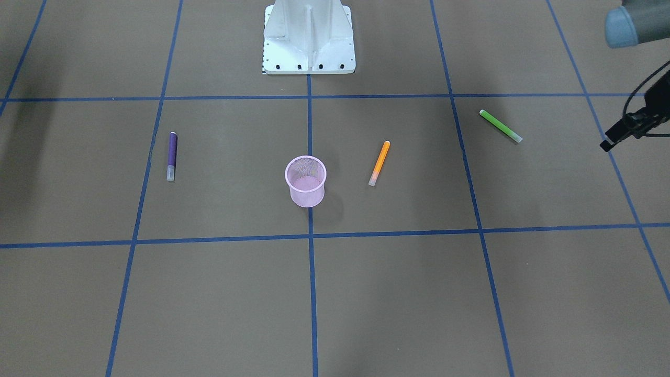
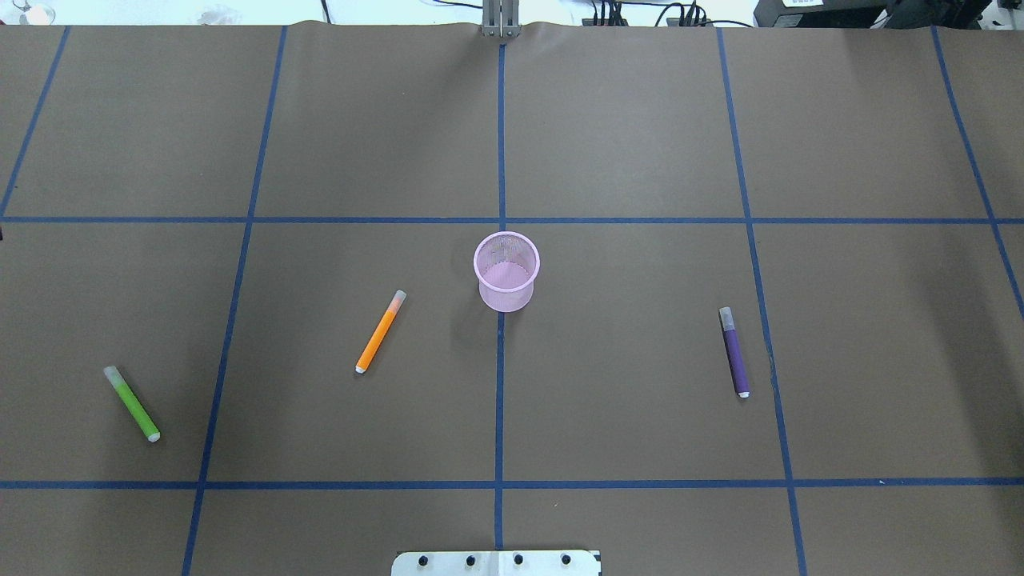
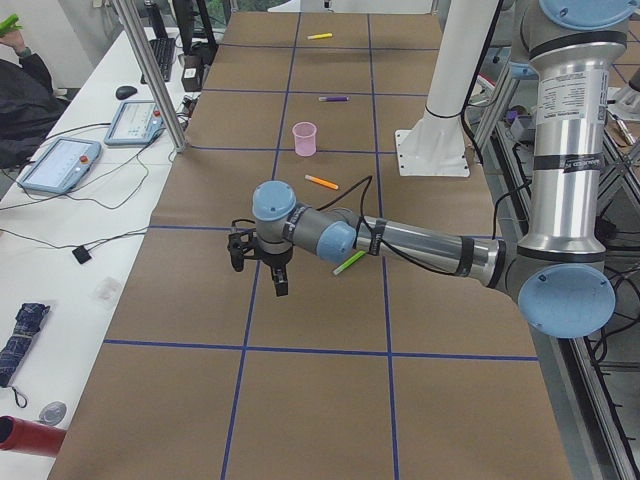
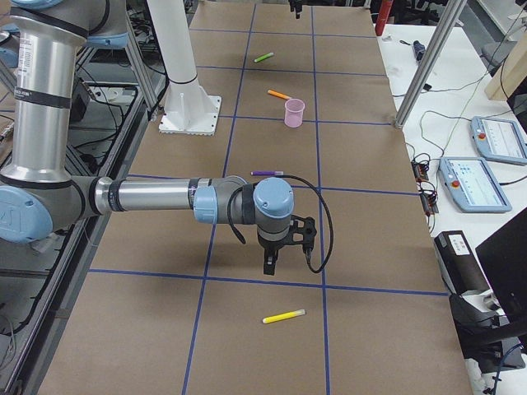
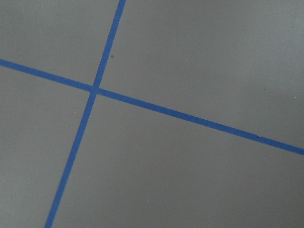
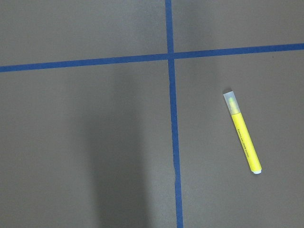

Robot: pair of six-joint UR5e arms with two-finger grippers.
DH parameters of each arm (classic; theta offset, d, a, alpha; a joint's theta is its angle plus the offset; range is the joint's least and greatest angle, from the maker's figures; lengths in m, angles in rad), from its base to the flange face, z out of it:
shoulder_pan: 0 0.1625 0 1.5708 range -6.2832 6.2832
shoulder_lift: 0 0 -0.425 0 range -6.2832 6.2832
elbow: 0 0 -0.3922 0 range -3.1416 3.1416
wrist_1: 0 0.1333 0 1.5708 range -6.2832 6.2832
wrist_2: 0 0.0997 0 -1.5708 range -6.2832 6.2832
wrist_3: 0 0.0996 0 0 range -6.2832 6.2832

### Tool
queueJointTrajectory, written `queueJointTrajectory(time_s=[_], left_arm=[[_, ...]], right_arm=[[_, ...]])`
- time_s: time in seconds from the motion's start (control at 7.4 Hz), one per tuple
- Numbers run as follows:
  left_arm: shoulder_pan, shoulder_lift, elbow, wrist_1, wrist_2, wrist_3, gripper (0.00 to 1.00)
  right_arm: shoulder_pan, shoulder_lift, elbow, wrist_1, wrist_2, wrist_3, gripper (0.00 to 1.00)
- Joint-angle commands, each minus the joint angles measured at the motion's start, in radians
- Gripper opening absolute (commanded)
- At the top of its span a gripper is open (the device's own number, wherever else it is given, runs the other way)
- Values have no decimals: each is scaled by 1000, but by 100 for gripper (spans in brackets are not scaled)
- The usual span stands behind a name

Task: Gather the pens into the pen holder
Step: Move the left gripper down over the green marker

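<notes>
The pink mesh pen holder [image 1: 308, 196] stands upright and empty at the table's middle [image 2: 506, 298]. The purple pen [image 2: 734, 352], orange pen [image 2: 381, 331] and green pen [image 2: 132, 404] lie flat on the brown table, apart from the cup. A yellow pen [image 6: 242, 138] lies near the table's right end [image 4: 284, 316]. My left gripper [image 3: 262, 268] hovers past the green pen [image 3: 349, 263], only partly visible in the front view [image 1: 610, 142]. My right gripper [image 4: 284, 255] hovers between the purple pen [image 4: 267, 173] and the yellow pen. Both grippers are open.
The white robot base [image 1: 309, 36] stands behind the cup. Blue tape lines [image 5: 95, 89] grid the table. Metal frame posts [image 3: 150, 75] stand at the far edge, with teach pendants [image 4: 486, 136] and cables on a side bench beyond.
</notes>
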Motion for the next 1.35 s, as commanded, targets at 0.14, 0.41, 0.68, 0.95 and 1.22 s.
queueJointTrajectory(time_s=[0.14,0.41,0.68,0.95,1.22], left_arm=[[255,91,-139,-84,103,-442,100],[389,89,-131,-97,192,-549,100],[444,79,-95,-99,224,-558,100],[483,34,-17,-105,257,-560,100],[491,17,10,-111,257,-560,100]], right_arm=[[0,-3,-2,0,-1,-2,100],[0,-12,-2,0,1,8,100],[0,-12,-2,-1,7,8,100],[0,-11,-2,-1,10,10,100],[0,-11,-2,-1,10,10,100]])
